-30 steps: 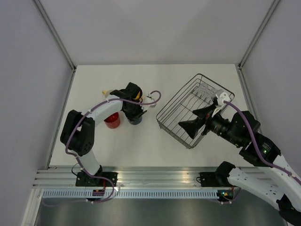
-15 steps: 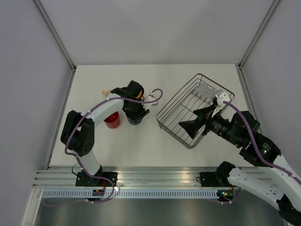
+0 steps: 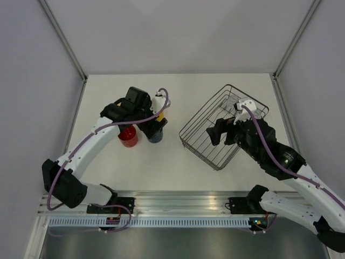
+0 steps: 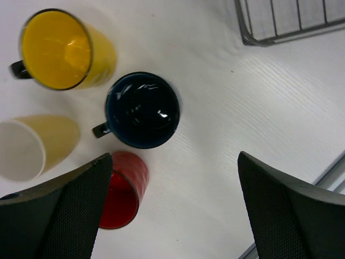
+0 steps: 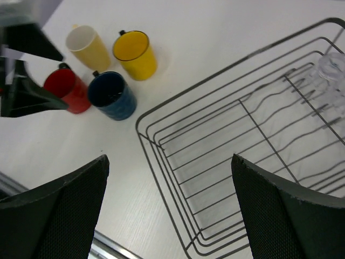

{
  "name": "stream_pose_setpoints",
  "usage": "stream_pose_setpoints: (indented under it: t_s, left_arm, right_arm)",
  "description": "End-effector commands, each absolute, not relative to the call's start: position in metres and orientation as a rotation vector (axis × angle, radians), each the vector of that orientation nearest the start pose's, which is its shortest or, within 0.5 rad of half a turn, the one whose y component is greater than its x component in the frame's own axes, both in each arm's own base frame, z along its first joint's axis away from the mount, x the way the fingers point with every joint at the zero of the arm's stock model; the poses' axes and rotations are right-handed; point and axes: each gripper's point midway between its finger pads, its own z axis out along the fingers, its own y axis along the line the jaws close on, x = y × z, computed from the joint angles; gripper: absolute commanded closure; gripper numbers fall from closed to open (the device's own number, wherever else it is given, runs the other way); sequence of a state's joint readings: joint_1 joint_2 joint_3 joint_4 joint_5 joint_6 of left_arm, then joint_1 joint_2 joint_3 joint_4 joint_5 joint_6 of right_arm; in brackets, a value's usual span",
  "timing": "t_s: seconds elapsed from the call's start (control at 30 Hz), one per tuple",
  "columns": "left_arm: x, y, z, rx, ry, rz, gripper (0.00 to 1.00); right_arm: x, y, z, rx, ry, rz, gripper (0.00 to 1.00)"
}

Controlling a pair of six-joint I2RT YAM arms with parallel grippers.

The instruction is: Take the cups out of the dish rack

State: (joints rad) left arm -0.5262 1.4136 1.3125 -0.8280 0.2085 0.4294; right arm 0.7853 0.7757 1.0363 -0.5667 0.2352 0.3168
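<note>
Mugs: standing clustered on the table (image 4: pixel 253 108) (red mug (image 4: pixel 121 191), pale yellow mug (image 4: pixel 35 145), bright yellow mug (image 4: pixel 64 48), dark blue mug (image 4: pixel 143 110)).
Left gripper (image 4: pixel 172 205): hovering above them, spread wide, gripping nothing.
Right gripper (image 5: pixel 170 210): hanging spread over the dish rack (image 5: pixel 215 162).
Tumbler (image 5: pixel 333 65): sitting in the rack's far corner.

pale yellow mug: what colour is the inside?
White inside the pale yellow mug; clearest in the left wrist view.

Bench (image 4: pixel 259 102): white, matt, fine linear grain. Blue mug (image 4: pixel 143 110): glossy glaze, bright highlights. Rack (image 5: pixel 139 127): thin dark metal wire, smooth; tumbler (image 5: pixel 331 65): clear glass; left hand (image 4: pixel 175 159) pads (image 4: pixel 59 216): black, matt, fine mesh texture.
</note>
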Motion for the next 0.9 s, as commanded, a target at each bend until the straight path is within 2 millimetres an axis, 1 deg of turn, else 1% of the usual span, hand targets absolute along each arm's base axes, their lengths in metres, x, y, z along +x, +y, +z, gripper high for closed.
stream_pose_setpoints:
  t_s: [0.0, 0.03, 0.07, 0.13, 0.17, 0.2, 0.23, 0.27, 0.3, 0.33, 0.37, 0.4, 0.43, 0.47, 0.5, 0.53, 0.57, 0.6, 0.63, 0.67, 0.7, 0.73, 0.77, 0.8, 0.83, 0.87]
  left_arm:
    - [0.303, -0.172, 0.226, 0.883, 2.170, -0.180, 0.00]
    - [0.307, -0.160, 0.238, 0.779, 2.155, -0.123, 0.00]
    - [0.318, -0.136, 0.246, 0.536, 2.169, 0.008, 0.00]
    - [0.321, -0.110, 0.258, 0.332, 2.164, 0.083, 0.00]
    - [0.320, -0.103, 0.269, 0.263, 2.142, 0.080, 0.00]
    - [0.314, -0.097, 0.270, 0.169, 2.159, 0.065, 0.00]
    - [0.312, -0.091, 0.275, 0.111, 2.158, 0.049, 0.00]
    - [0.307, -0.088, 0.283, 0.025, 2.139, 0.010, 0.00]
    - [0.302, -0.084, 0.287, -0.029, 2.125, 0.005, 0.00]
    - [0.299, -0.080, 0.291, -0.082, 2.107, -0.001, 0.00]
    - [0.295, -0.076, 0.290, -0.113, 2.100, 0.001, 0.00]
    - [0.286, -0.071, 0.300, -0.151, 2.057, -0.026, 0.00]
    - [0.283, -0.070, 0.304, -0.161, 2.036, -0.043, 0.00]
    - [0.278, -0.067, 0.302, -0.160, 2.025, -0.047, 0.00]
    - [0.270, -0.063, 0.309, -0.149, 1.995, -0.059, 0.00]
    - [0.265, -0.062, 0.311, -0.142, 1.985, -0.069, 0.00]
    - [0.260, -0.062, 0.304, -0.120, 1.993, -0.074, 0.00]
    - [0.252, -0.060, 0.307, -0.119, 1.972, -0.093, 0.00]
    - [0.248, -0.060, 0.304, -0.108, 1.972, -0.104, 0.00]
    - [0.245, -0.062, 0.292, -0.089, 1.991, -0.113, 0.00]
    - [0.241, -0.060, 0.290, -0.092, 1.984, -0.116, 0.00]
    - [0.236, -0.057, 0.289, -0.090, 1.966, -0.123, 0.00]
    - [0.235, -0.055, 0.278, -0.089, 1.974, -0.109, 0.00]
    - [0.233, -0.054, 0.275, -0.087, 1.971, -0.106, 0.00]
    - [0.232, -0.053, 0.271, -0.084, 1.969, -0.103, 0.00]
    - [0.231, -0.052, 0.265, -0.075, 1.964, -0.100, 0.00]
  right_arm:
    - [0.237, 0.147, 0.303, -0.082, 1.902, 0.351, 0.02]
    - [0.243, 0.137, 0.303, -0.032, 1.898, 0.290, 0.02]
    - [0.247, 0.136, 0.299, -0.015, 1.912, 0.256, 0.02]
    - [0.253, 0.132, 0.296, 0.027, 1.919, 0.210, 0.02]
    - [0.259, 0.128, 0.290, 0.051, 1.930, 0.157, 0.02]
    - [0.262, 0.126, 0.290, 0.071, 1.934, 0.135, 0.02]
    - [0.270, 0.124, 0.282, 0.089, 1.958, 0.100, 0.02]
    - [0.275, 0.126, 0.280, 0.090, 1.969, 0.104, 0.02]
    - [0.284, 0.118, 0.275, 0.122, 1.978, 0.077, 0.02]
    - [0.291, 0.116, 0.271, 0.132, 1.986, 0.067, 0.02]
    - [0.301, 0.116, 0.262, 0.142, 2.003, 0.054, 0.02]
    - [0.306, 0.117, 0.255, 0.141, 2.026, 0.069, 0.02]
    - [0.317, 0.107, 0.244, 0.179, 2.049, 0.039, 0.02]
    - [0.324, 0.105, 0.242, 0.196, 2.045, 0.037, 0.02]
    - [0.330, 0.103, 0.239, 0.208, 2.050, 0.032, 0.02]
    - [0.340, 0.096, 0.230, 0.231, 2.071, -0.004, 0.02]
    - [0.348, 0.093, 0.232, 0.246, 2.061, -0.014, 0.02]
    - [0.355, 0.086, 0.228, 0.266, 2.067, -0.034, 0.02]
    - [0.363, 0.086, 0.219, 0.265, 2.092, -0.051, 0.02]
    - [0.371, 0.084, 0.225, 0.281, 2.078, -0.046, 0.02]
    - [0.378, 0.076, 0.224, 0.302, 2.081, -0.062, 0.02]
    - [0.385, 0.075, 0.215, 0.301, 2.107, -0.070, 0.03]
    - [0.393, 0.074, 0.221, 0.313, 2.093, -0.062, 0.03]
    - [0.400, 0.067, 0.221, 0.323, 2.095, -0.071, 0.04]
    - [0.407, 0.067, 0.212, 0.320, 2.118, -0.078, 0.05]
    - [0.416, 0.065, 0.220, 0.324, 2.105, -0.068, 0.06]
